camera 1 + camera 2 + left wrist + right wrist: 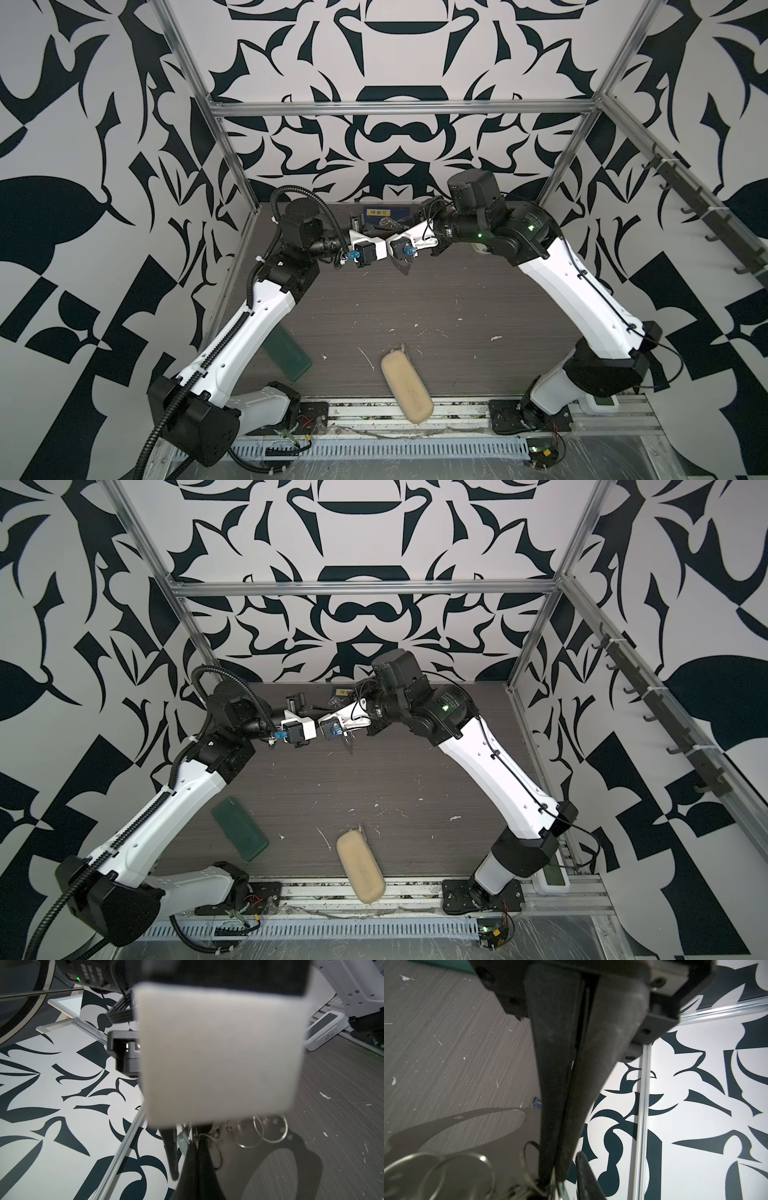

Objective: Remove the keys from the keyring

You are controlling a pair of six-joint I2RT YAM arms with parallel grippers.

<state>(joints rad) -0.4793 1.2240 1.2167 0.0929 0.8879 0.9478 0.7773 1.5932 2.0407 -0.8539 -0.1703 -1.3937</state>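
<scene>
**Bimanual cell, seen from above and from both wrists.** The table point(415, 299) is a dark grey board with a fine wood grain. It is scattered with white flecks point(366, 358), most of them on its near half.

The walls point(83, 124) on three sides carry a bold black-and-white ornamental print. An aluminium frame point(399, 109) of bare profiles stands in front of them, and a hook rail point(702, 216) runs along the right-hand profile. Mounting rails and a slotted cable duct point(374, 451) lie along the near edge.

On the surface:
- a green block point(291, 353) lies flat near the left arm;
- a beige case point(406, 386) overhangs the near edge;
- a blue box point(384, 212) with a yellow label sits against the far wall;
- a white device point(602, 402) stands beside the right arm's base.

Both arms reach to the far middle of the table, with their wrists almost touching. The keyring point(272, 1142), a cluster of silvery rings and wire loops, hangs there above the board between the two tools. The arms cast a loop-shaped shadow point(309, 1157) on the grain.

The left gripper point(196, 1147) is pressed closed on the keyring's wire loops. One key point(182, 1139), pale-headed and blurred, sits just beside those tips. The right gripper point(553, 1182) has its tips among the rings. A thin slit runs between its fingers, but whether they pinch anything cannot be told.
</scene>
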